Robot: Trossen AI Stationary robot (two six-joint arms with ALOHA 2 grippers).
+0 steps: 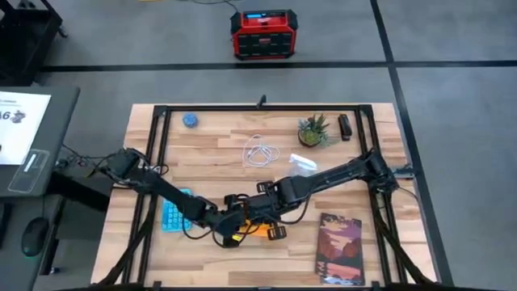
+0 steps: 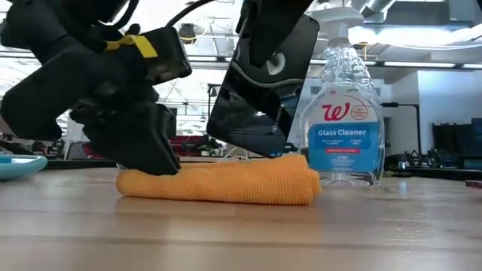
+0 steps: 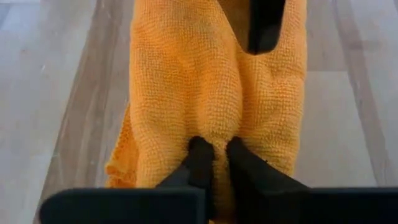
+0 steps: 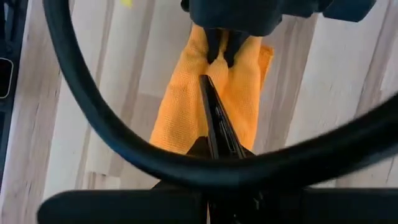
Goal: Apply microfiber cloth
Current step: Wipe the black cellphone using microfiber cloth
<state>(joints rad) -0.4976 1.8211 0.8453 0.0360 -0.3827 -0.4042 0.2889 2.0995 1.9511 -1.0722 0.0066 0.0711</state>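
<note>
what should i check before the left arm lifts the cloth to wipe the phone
1. Left end effector has the microfiber cloth: ok, its fingers are pinched shut on a fold at one end.
2. Right end effector holds the smartphone: ok, the phone is clamped edge-on and tilted above the cloth.
3. Cloth is free to lift: cannot tell, the phone's lower edge comes close to the cloth and contact is unclear.
4. Glass cleaner bottle is clear of the move: ok, it stands upright behind the cloth's far end.
5. Cloth is spread for wiping: not ok, it lies bunched and folded on the table.
</note>
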